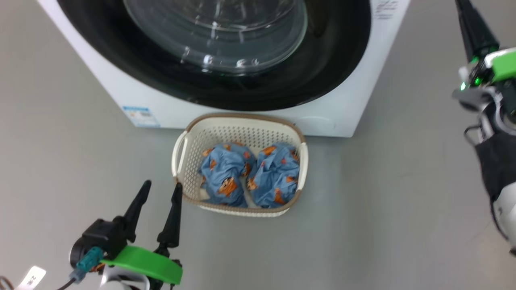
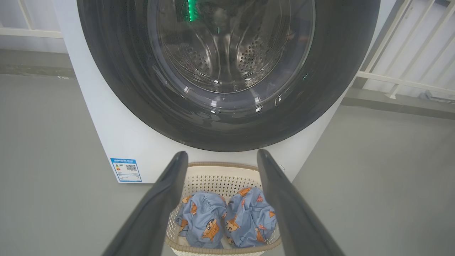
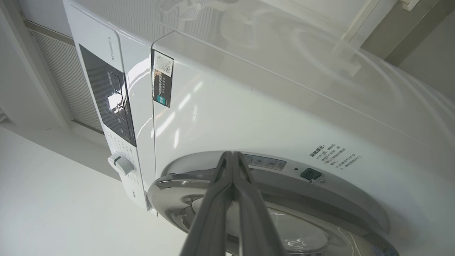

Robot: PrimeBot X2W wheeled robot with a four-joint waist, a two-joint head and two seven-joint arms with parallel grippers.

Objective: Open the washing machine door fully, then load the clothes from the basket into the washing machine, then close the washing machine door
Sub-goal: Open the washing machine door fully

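My left gripper point(image 1: 162, 184) wide open, empty, just beside the basket point(image 1: 242, 135) with the clothes point(image 1: 223, 177) inside. My right gripper point(image 3: 231, 154) pinched shut, holding nothing, tips by the washing machine door point(image 3: 170, 188) rim.

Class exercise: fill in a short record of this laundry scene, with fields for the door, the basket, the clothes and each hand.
washing machine door: slightly ajar
basket: on the floor in front of the machine
clothes: two blue printed bundles side by side in the basket
left hand: open, empty, beside the basket
right hand: shut, tips at the door's rim, contact unclear
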